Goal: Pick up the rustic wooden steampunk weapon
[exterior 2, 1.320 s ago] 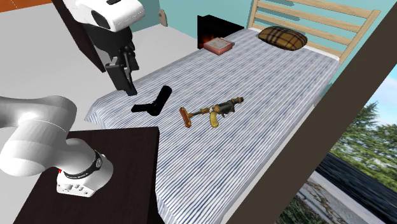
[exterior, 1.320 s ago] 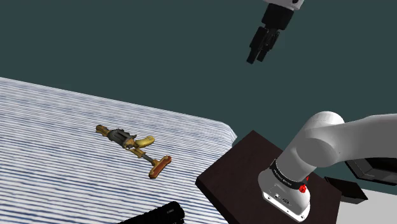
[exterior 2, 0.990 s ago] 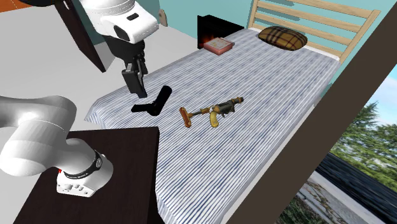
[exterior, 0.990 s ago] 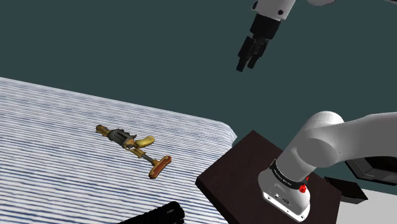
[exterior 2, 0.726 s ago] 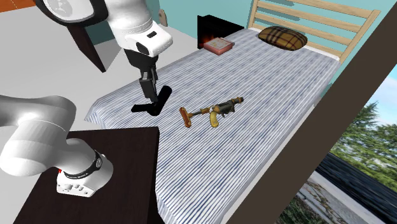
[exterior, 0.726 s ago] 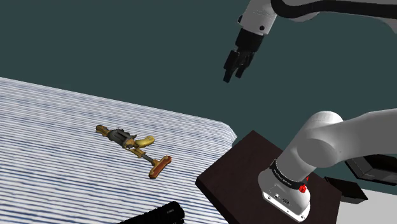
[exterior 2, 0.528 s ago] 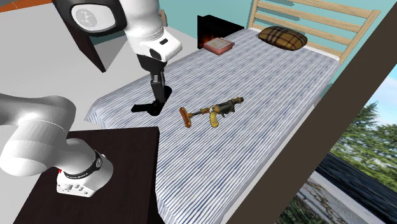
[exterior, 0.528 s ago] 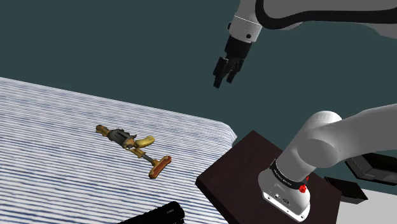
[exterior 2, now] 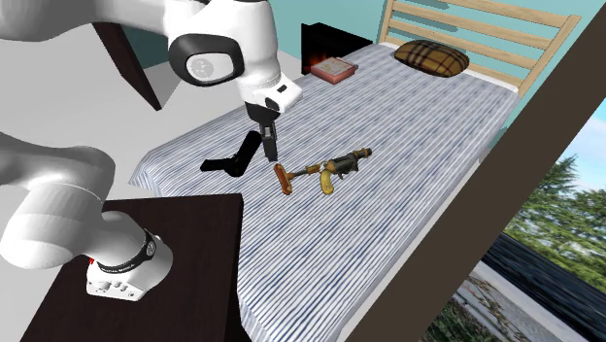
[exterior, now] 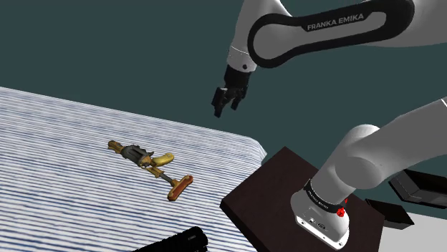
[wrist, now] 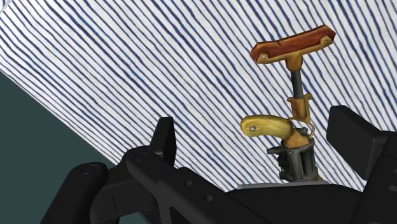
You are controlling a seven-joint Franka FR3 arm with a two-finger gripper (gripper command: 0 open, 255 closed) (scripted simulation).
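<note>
A: Where is the weapon (exterior: 150, 163) lying?

B: It is lying flat on its side on the blue-and-white striped bed (exterior: 57, 136). In the shoulder view it is running aslant, with the brass-coloured barrel (exterior: 114, 145) pointing up and left. The butt (exterior: 180, 186) is pointing down and right, toward the bed's edge.

A: Build?

B: The butt is showing as a red-brown wooden crossbar, sitting on a thin dark rod. A curved yellow grip (wrist: 267, 125) is sticking out sideways. A dark grey body is joining the rod to the barrel.

All 3 views look down on the striped bed (exterior: 50, 129), 2 from beside the stand (exterior: 258, 202), the wrist view nearest
</note>
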